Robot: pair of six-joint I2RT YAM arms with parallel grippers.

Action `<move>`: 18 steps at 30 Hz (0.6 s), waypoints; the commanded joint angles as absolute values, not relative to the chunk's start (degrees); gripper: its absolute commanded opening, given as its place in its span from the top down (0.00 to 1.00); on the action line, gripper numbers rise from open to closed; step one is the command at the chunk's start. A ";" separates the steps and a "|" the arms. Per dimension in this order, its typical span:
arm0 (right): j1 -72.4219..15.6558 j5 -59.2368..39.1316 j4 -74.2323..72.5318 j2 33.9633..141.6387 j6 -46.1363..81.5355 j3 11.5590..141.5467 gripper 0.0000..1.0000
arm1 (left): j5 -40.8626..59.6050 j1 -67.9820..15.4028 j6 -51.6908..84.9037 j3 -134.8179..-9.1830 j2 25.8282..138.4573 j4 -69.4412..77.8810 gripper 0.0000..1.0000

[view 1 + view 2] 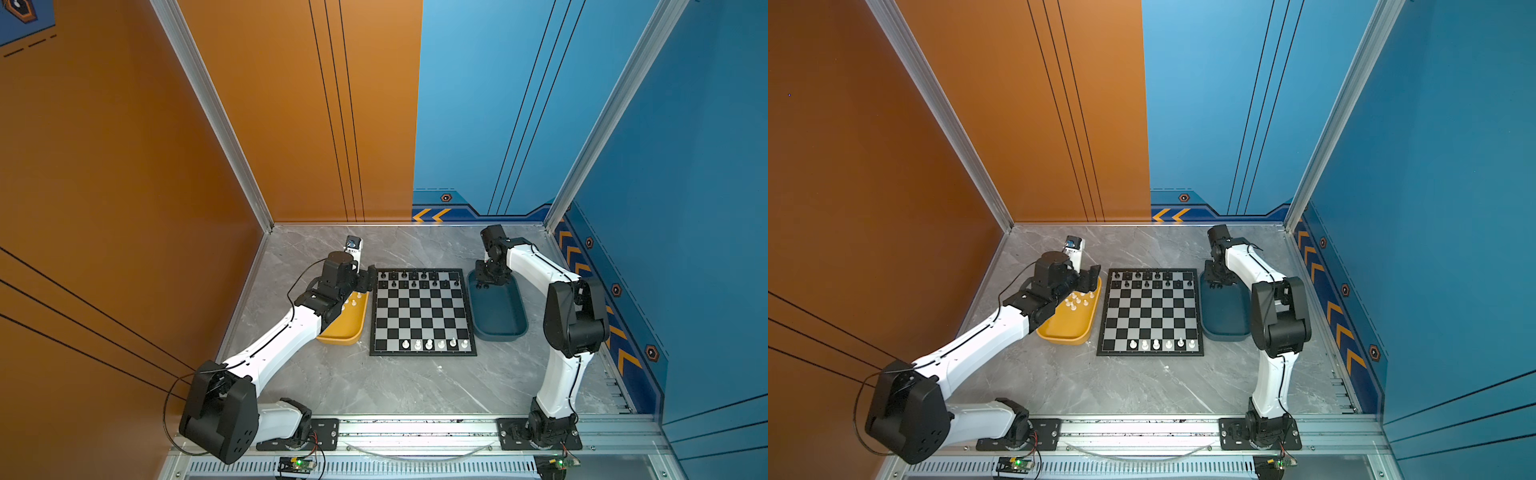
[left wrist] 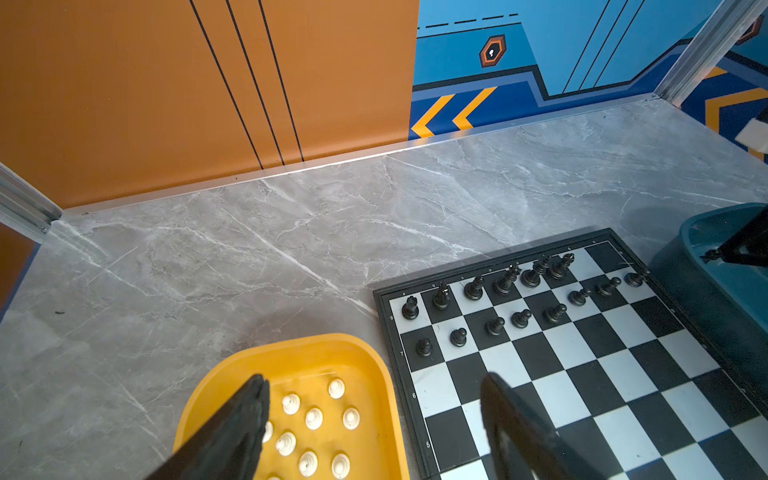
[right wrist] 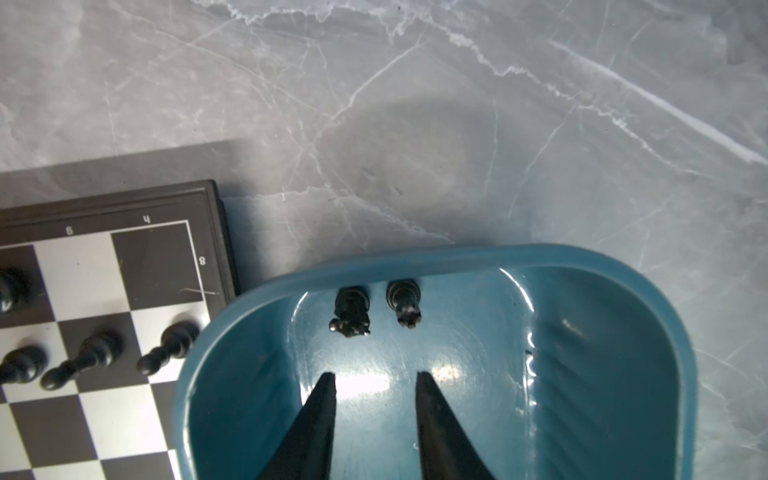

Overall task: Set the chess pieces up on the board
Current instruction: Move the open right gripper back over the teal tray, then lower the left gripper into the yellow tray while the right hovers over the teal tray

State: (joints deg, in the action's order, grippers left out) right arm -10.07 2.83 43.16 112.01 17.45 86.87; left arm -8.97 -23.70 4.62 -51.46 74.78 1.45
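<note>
Right fingers (image 3: pixel 322 419) part-open, empty, over blue tray (image 3: pixel 457 254) | left fingers (image 2: pixel 243 419) wide, empty | risk: black pieces (image 3: pixel 352 309) sit close; grabbing one may topple its neighbour

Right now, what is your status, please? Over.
Left gripper open at yellow tray. Right gripper open, empty, over blue tray, short of two black pieces. Board part-filled. Nothing blocks.

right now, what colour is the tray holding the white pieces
The tray is plain yellow, seen best in the left wrist view.
</note>
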 commanded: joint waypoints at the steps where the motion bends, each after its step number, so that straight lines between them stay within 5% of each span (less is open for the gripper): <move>1: -10.12 1.77 42.35 113.38 18.74 86.54 0.65 | -9.21 -24.08 5.12 -53.20 75.37 0.70 0.19; 18: -10.66 1.23 41.97 115.97 19.34 87.64 0.66 | -9.62 -24.08 5.02 -52.99 75.23 0.44 0.19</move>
